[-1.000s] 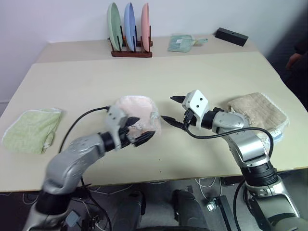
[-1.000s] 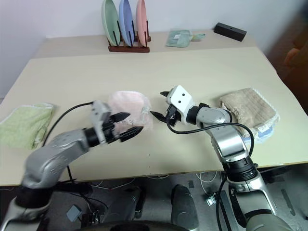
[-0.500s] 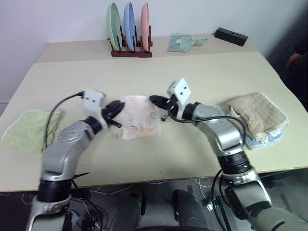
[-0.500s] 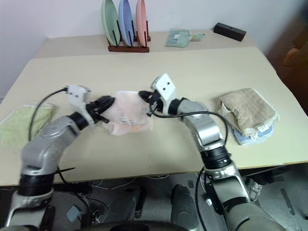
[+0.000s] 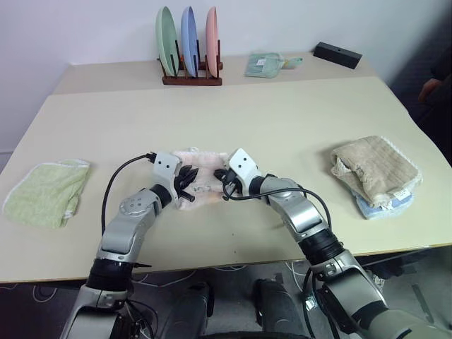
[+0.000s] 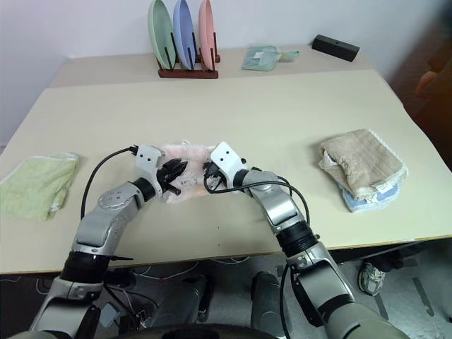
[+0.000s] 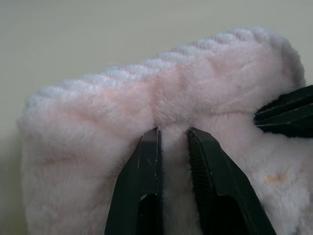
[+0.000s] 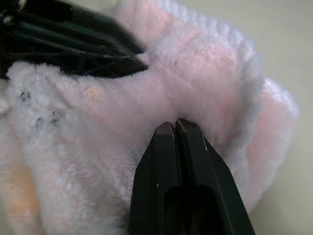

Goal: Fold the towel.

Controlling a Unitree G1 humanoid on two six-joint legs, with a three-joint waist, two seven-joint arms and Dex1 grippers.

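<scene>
Left eye view: a pale tabletop with the pink towel bunched near its front middle, both arms meeting over it.
Towel: lies on the table between the two grippers, rumpled into a small mound, its whitish ribbed edge along the far side.
Left gripper: at the towel's left side; in the left wrist view its two black fingers stand slightly apart on the pink pile, no fold of cloth pressed between them.
Right gripper: at the towel's right side, tips pushed into the cloth; in the right wrist view its fingers are clenched tight together, tips buried in a crease of the towel, with no cloth held between them.
Green towel: flat near the table's left edge, well apart.
Beige towel: folded at the right, on top of a bluish cloth.
Plate rack: at the far side, holding green, blue and pink plates upright.
Far right corner: a small green dustpan and a black box.
</scene>
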